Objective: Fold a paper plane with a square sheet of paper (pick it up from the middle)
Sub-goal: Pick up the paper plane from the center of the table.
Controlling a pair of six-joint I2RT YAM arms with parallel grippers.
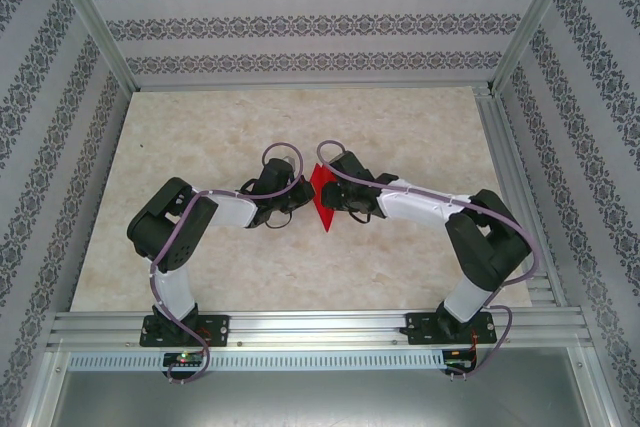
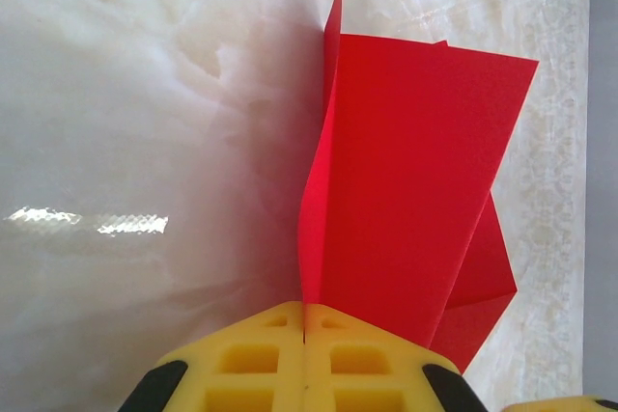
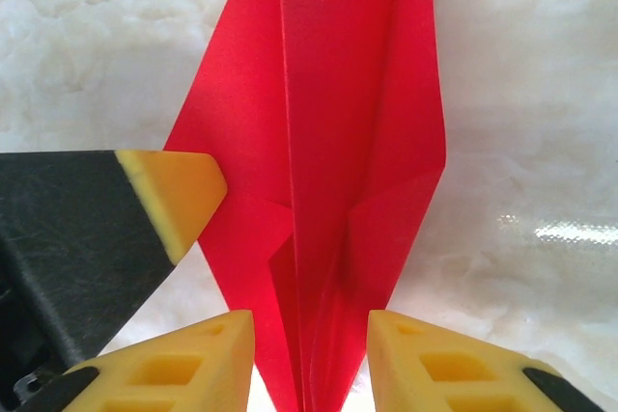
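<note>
The paper plane (image 1: 322, 197), bright red and only part-folded, stands on edge between the 2 pincers near the middle of the table (image 1: 200, 137). From the top camera it is a narrow red sliver running far to near, its pointed end toward the near edge. The left pincer (image 1: 303, 205) is at its left face and the right pincer (image 1: 338, 202) at its right face.

In the left wrist view the left pincer (image 2: 304, 335) is closed. Its 2 yellow pads (image 2: 246, 359) meet along 1 seam, and the paper plane (image 2: 415, 180) rises out of that seam, clamped there. Above the pads the layers fan apart: 1 broad flat panel leans right, a thin edge stands upright at its left, and a smaller folded flap shows behind at lower right.

In the right wrist view the right pincer (image 3: 311, 354) stands at a narrow gap, with 1 yellow pad (image 3: 183, 369) on each side of the paper plane (image 3: 338, 123). The layers between the pads sit loose and splayed, not pressed flat, with clear space beside them. The paper shows lengthwise creases and 2 side corners. The black, yellow-tipped finger (image 3: 179, 195) of the left pincer comes in from the left, over the paper's left flap.
</note>
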